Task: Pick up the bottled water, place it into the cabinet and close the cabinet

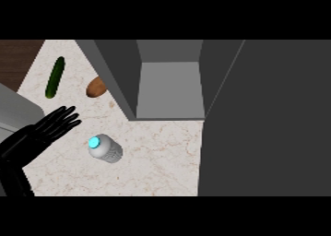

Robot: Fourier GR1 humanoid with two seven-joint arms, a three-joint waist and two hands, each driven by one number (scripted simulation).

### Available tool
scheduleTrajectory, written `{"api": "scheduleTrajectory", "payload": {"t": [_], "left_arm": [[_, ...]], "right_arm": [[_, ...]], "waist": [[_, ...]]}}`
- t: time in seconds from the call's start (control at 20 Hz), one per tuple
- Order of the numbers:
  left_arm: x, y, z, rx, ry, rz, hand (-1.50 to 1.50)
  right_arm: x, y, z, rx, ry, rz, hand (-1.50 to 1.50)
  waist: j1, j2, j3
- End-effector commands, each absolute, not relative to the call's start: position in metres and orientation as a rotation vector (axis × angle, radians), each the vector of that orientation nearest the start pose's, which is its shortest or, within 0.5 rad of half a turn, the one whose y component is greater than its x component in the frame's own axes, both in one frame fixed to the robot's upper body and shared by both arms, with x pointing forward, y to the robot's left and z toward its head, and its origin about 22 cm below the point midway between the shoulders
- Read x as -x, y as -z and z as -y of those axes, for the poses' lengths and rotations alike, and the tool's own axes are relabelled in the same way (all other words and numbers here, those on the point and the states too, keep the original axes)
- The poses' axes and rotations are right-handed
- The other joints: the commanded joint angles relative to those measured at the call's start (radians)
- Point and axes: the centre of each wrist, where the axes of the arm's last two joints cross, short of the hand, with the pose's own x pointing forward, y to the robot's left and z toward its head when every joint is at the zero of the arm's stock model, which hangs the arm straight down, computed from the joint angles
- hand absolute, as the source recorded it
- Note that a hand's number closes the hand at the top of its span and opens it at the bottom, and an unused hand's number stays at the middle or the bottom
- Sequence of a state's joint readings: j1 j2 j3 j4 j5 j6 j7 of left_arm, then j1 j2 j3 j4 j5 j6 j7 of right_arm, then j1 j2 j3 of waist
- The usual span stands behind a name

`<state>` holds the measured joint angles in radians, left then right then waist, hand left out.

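We are looking down on a pale, marbled stone tabletop (154, 170), and our black left hand (49, 126) is showing at the view's left, its fingers straight and spread, grasping nothing. The small clear bottled water with a glowing turquoise cap (103, 148) is standing on the tabletop just beside that hand, to its right and a little lower, apart from the fingertips. It is sitting in front of the open grey cabinet (169, 90), outside it, and the cabinet's bare grey inner floor is showing beyond its front edge. The cabinet's wide dark grey door (270, 120) is standing open and filling the right side of the view. Our right hand is not showing anywhere.

Further back on the tabletop, a long dark green cucumber (55, 77) is lying well apart from the bottle, and a rounded brown, potato-like item (96, 87) is lying against the cabinet's left wall, partly hidden by it.
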<state>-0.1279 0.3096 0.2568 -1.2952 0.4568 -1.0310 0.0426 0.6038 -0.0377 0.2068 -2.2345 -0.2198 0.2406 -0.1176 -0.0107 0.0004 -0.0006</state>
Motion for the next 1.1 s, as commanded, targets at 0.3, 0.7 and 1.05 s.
{"api": "scheduleTrajectory", "payload": {"t": [0.3,0.7,1.05], "left_arm": [[-0.28,0.039,-0.346,0.751,0.499,1.404,-1.5],[-0.31,0.064,-0.342,0.683,0.442,1.351,-1.5],[-0.301,0.088,-0.347,0.712,0.354,1.287,-1.5]], "right_arm": [[-0.094,-0.06,0.213,-0.346,0.028,1.818,-1.5],[-0.096,-0.07,0.229,-0.376,0.04,1.833,-1.5],[-0.092,-0.071,0.217,-0.361,0.028,1.823,-1.5]], "waist": [[-0.005,0.001,-0.001],[-0.017,0.006,-0.002],[-0.02,0.008,-0.003]]}}
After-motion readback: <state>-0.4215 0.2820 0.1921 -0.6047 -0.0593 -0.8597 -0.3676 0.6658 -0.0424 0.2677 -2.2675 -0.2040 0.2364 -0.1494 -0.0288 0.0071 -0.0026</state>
